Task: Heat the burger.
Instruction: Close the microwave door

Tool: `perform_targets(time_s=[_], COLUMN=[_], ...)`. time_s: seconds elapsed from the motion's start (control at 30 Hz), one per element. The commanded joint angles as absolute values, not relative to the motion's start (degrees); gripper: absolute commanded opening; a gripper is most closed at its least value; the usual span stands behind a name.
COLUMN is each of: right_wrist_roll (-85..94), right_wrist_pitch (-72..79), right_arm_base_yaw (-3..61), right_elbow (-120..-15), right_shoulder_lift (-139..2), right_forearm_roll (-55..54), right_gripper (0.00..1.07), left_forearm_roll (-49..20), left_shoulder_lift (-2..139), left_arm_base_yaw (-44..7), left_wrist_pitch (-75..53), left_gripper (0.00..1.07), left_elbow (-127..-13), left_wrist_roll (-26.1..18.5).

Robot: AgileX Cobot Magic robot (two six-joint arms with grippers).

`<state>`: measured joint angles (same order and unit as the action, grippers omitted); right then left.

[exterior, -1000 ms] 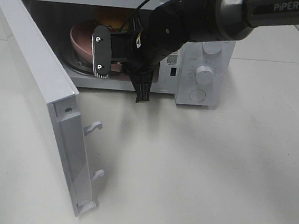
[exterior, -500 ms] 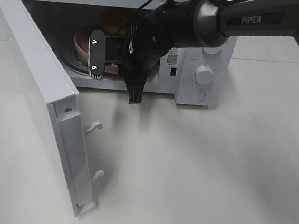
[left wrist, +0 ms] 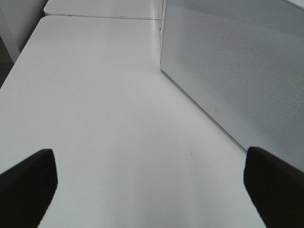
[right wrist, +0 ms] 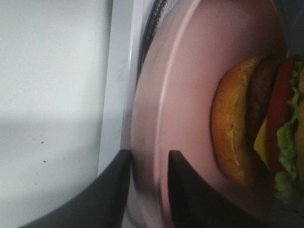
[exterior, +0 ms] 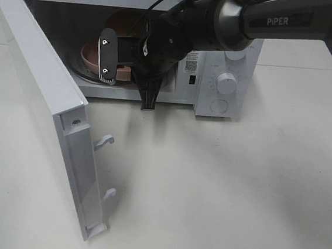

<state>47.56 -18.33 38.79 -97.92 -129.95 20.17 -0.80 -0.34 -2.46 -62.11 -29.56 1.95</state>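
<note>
Right wrist view: one burger (right wrist: 235,128) on one pink dish (right wrist: 190,71); right gripper (right wrist: 148,156) straddles its near rim, grip unclear. Left gripper (left wrist: 152,190) spread wide over table (left wrist: 95,95).

High camera overlooks the microwave (exterior: 226,83); right wrist sits close inside, left wrist faces its door (left wrist: 237,71).

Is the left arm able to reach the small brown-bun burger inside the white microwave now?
Probably not: the open white microwave door stands between the left hand and the burger, and the right arm fills the opening.
</note>
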Motion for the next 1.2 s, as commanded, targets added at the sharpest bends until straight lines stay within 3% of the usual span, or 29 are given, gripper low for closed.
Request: perform_targets(time_s=[0.03,0.1,0.6,0.73,1.2], right_wrist_roll=[46.47,46.47,46.81,46.64,40.57], right_wrist_pitch=[-18.79,-19.48,-21.26,-20.28,-20.34], right_arm_base_yaw=[38.50,38.50,38.50,38.50,38.50], right_elbow=[-98.26,-98.20,-92.02,-88.29,-74.66], right_shoulder_lift=[-129.32,-128.97,-124.05,-120.89,-109.95], right_forearm_roll=[20.57,20.57,19.08,18.96,17.65], right_gripper=[0.42,0.49,0.64,0.79,0.79], left_forearm_roll=[-1.03,-1.03,-0.97,-0.97,-0.97], left_shoulder_lift=[-1.15,-1.15,-1.15,-1.15,-1.15], left_arm_base_yaw=[-2.46,-2.46,-2.46,-2.46,-2.46], left_wrist_pitch=[-61.25,-61.25,-61.25,-61.25,-61.25], left_gripper=[1.00,1.00,1.00,1.00,1.00], left_elbow=[-29.51,-29.51,-29.51,-29.51,-29.51], left_wrist_roll=[2.01,2.01,2.01,2.01,2.01])
